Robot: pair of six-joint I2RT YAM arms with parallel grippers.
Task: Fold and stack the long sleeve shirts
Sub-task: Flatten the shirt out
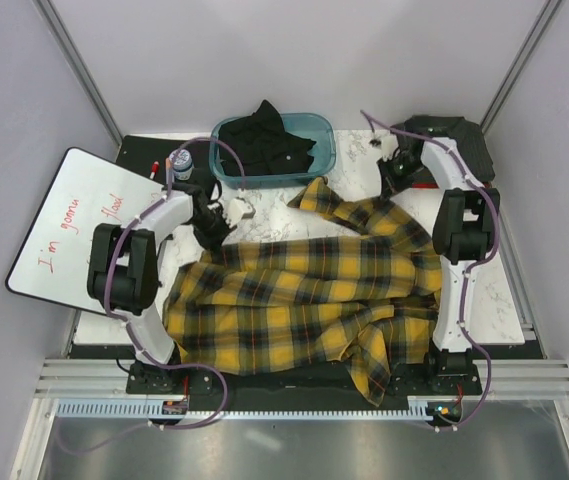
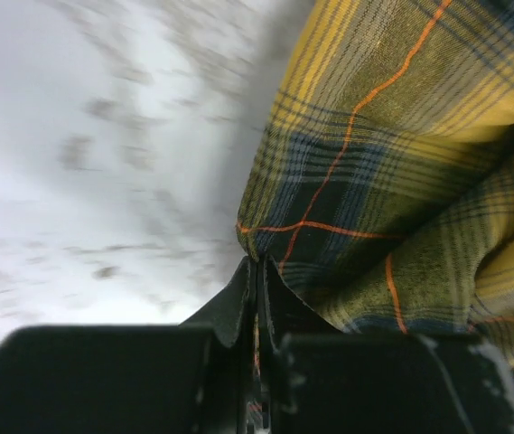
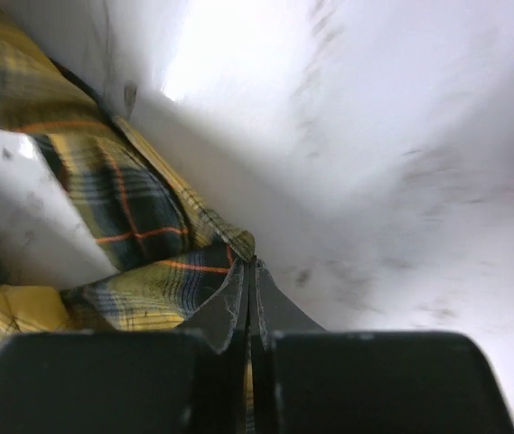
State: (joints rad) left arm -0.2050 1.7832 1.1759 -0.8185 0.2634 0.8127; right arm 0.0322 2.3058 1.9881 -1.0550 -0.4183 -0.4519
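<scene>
The yellow-and-black plaid shirt (image 1: 304, 290) lies spread and rumpled across the middle of the table, one part hanging over the near edge. My left gripper (image 1: 216, 226) is at the shirt's far left edge, shut on a fold of plaid shirt (image 2: 365, 181) cloth at its tips (image 2: 258, 264). My right gripper (image 1: 400, 172) is at the far right, shut on a thin edge of the plaid shirt (image 3: 139, 208), which runs between its closed jaws (image 3: 250, 265). A black shirt (image 1: 269, 140) is heaped in a teal bin (image 1: 322, 128). A dark shirt (image 1: 452, 135) lies at the back right.
A whiteboard (image 1: 69, 235) with red writing leans off the table's left side. A water bottle (image 1: 181, 163) and a red marker (image 1: 154, 168) sit at the back left. Bare marbled tabletop (image 1: 354, 170) shows between the bin and the right gripper.
</scene>
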